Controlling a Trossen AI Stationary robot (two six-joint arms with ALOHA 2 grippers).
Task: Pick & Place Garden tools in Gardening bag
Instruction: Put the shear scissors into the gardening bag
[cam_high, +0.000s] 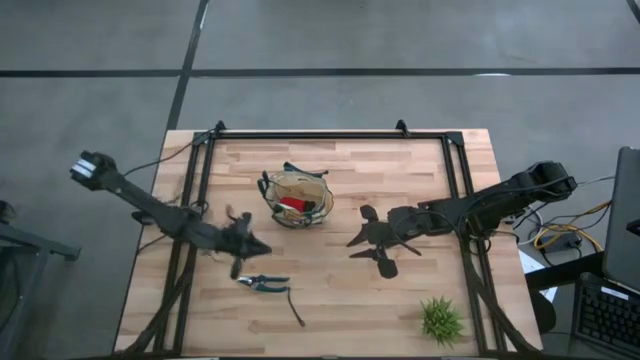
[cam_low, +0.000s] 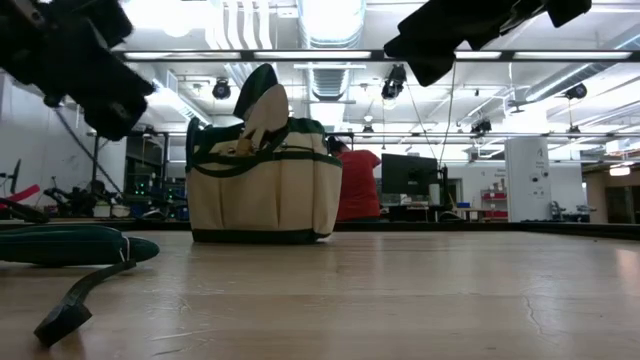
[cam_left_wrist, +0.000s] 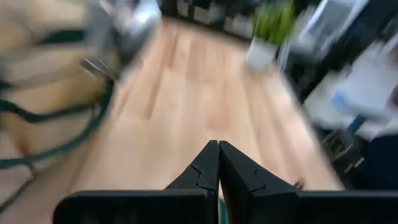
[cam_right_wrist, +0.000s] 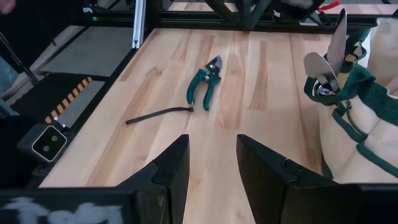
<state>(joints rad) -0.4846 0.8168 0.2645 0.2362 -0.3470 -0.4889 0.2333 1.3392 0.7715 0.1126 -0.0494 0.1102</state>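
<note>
The right wrist and high views show the pruners (cam_right_wrist: 204, 88) clearly; right jaws apart, left together

The light wooden counter (cam_high: 420, 170) carries the tan gardening bag (cam_high: 296, 198) near its middle. The green-handled pruners (cam_high: 262, 283) lie toward the front edge, a dark strap (cam_high: 296, 310) trailing beside them. A green spiky plant (cam_high: 441, 320) sits at the front right corner.

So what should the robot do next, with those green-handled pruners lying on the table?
Probably the left gripper, shut and empty, should open and dip toward the green-handled pruners lying just beside it on the light wooden table. They look like the only tool outside the round tan fabric bag.
</note>
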